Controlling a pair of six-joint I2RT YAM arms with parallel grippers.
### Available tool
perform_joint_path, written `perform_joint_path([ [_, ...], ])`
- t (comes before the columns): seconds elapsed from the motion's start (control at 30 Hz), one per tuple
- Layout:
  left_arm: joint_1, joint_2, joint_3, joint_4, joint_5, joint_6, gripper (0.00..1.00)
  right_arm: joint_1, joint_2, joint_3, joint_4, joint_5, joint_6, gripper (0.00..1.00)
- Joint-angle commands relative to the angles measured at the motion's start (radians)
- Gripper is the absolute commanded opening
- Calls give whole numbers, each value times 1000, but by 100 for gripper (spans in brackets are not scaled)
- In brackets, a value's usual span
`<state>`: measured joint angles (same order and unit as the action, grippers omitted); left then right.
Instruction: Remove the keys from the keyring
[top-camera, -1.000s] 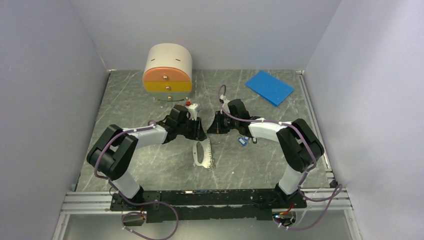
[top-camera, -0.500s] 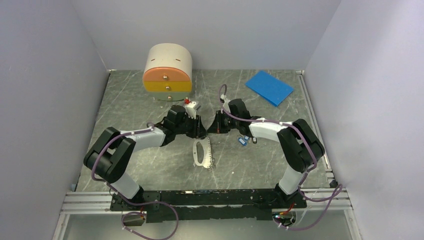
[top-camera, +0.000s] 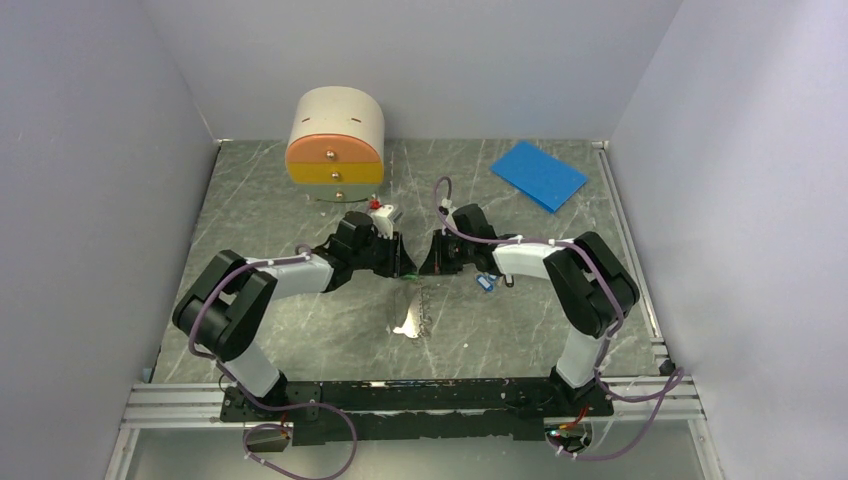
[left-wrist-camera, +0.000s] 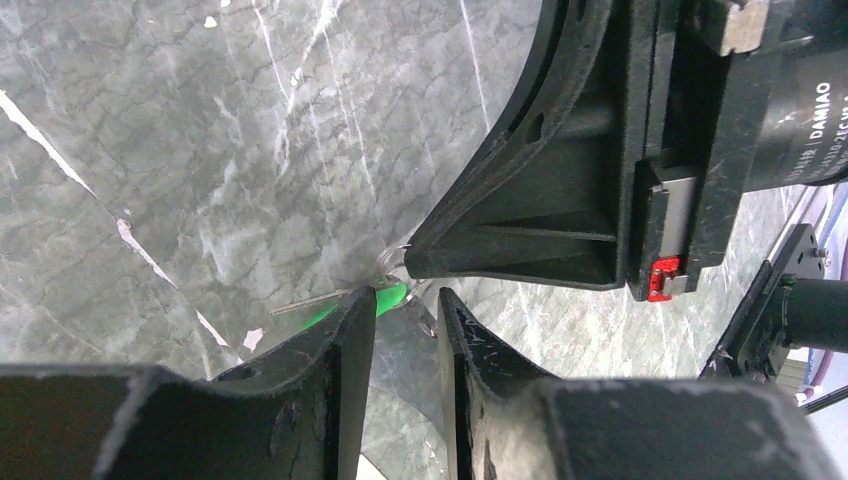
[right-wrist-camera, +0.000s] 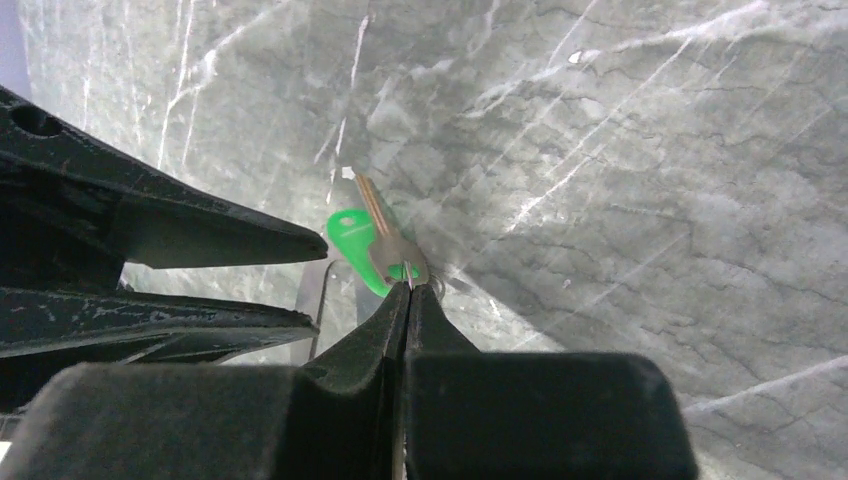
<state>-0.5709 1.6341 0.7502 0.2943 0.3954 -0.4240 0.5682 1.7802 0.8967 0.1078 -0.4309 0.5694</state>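
The green-tagged key (top-camera: 408, 277) hangs between my two grippers at the table's middle. In the right wrist view the green tag (right-wrist-camera: 353, 245) and its silvery blade (right-wrist-camera: 383, 233) sit just past my right gripper (right-wrist-camera: 408, 288). That gripper is shut on a thin wire of the keyring (right-wrist-camera: 409, 279). The keyring's chain and a silvery plate (top-camera: 414, 312) trail toward the near edge. My left gripper (left-wrist-camera: 405, 300) is open with a narrow gap. The green tag (left-wrist-camera: 392, 296) lies at its left fingertip, close under my right gripper (left-wrist-camera: 425, 262). Both grippers (top-camera: 402, 264) (top-camera: 431, 264) nearly touch.
Small blue and black tags (top-camera: 487, 282) lie on the table beside my right arm. A rounded drawer unit (top-camera: 335, 145) stands at the back left. A flat blue sheet (top-camera: 538, 174) lies at the back right. Grey walls enclose the marble-patterned table (top-camera: 300, 200).
The keyring's silvery loop lay flat on the table; it now looks narrower. My right gripper has shifted slightly, and the left has barely moved.
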Motion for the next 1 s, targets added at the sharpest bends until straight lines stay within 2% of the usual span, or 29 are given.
perform_joint_path([
  [0.0,-4,0,14,26,23,10,35,2,12,24,1,31,2,0],
  [0.37,-4,70,63,-18,84,53,35,-2,32,39,-3,30,-5,0],
  [0.6,-13,84,99,-82,52,82,36,-8,35,45,-5,23,0,0],
  [0.67,-13,95,116,-107,13,69,35,-8,35,45,-3,19,0,0],
  [0.8,-13,130,184,-211,-154,62,19,-8,33,34,15,4,7,0],
  [0.97,-13,178,260,-282,-294,81,16,-8,29,26,31,-12,14,0],
])
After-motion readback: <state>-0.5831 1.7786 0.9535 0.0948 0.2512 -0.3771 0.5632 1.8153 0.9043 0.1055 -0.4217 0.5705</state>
